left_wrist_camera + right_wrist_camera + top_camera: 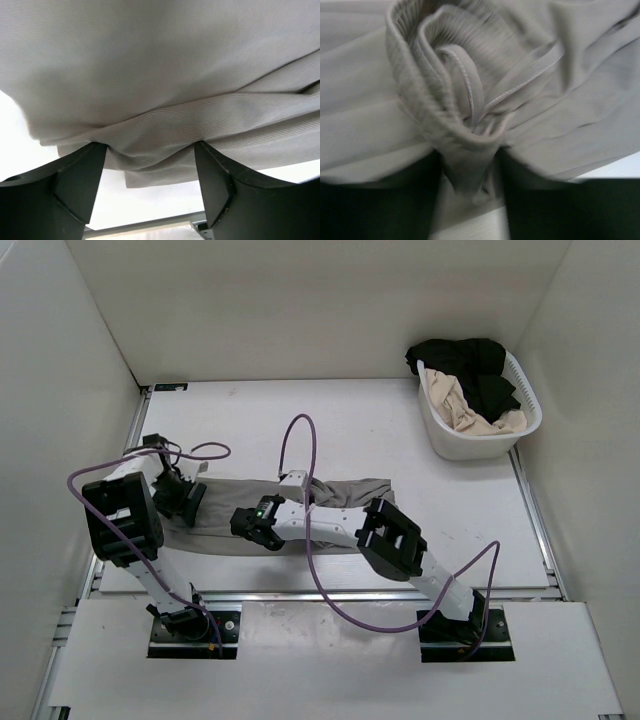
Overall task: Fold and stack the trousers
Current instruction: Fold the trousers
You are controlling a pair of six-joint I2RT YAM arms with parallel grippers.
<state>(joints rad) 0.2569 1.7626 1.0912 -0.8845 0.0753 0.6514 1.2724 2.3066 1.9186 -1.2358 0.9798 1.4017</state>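
The trousers [350, 492] lie on the surface [330, 430] as one long narrow band, running left to right just in front of the two arms. By the look of it, the legs are laid one over the other, so the lengthwise fold seems done. The crosswise folds that would make a compact bundle are not yet made, and nothing is stacked.

The left gripper [150, 147] sits at the band's left end with its fingers wide apart. The fabric's edge puckers between the tips but is not clamped. The right gripper [470, 165] is low over the middle of the band, with a wad of ribbed waistband filling the gap between its fingers. That view is blurred, so I cannot tell whether the wad is pinched or merely resting there.

A white basket [455, 445] stands well apart at the far right corner, holding a black garment [470, 360] and a beige garment [470, 415]. The right arm's purple cable [300, 417] arches above the trousers and could snag a lifted end. The right forearm also lies across the band, which I judge must clear before the fabric is folded over.
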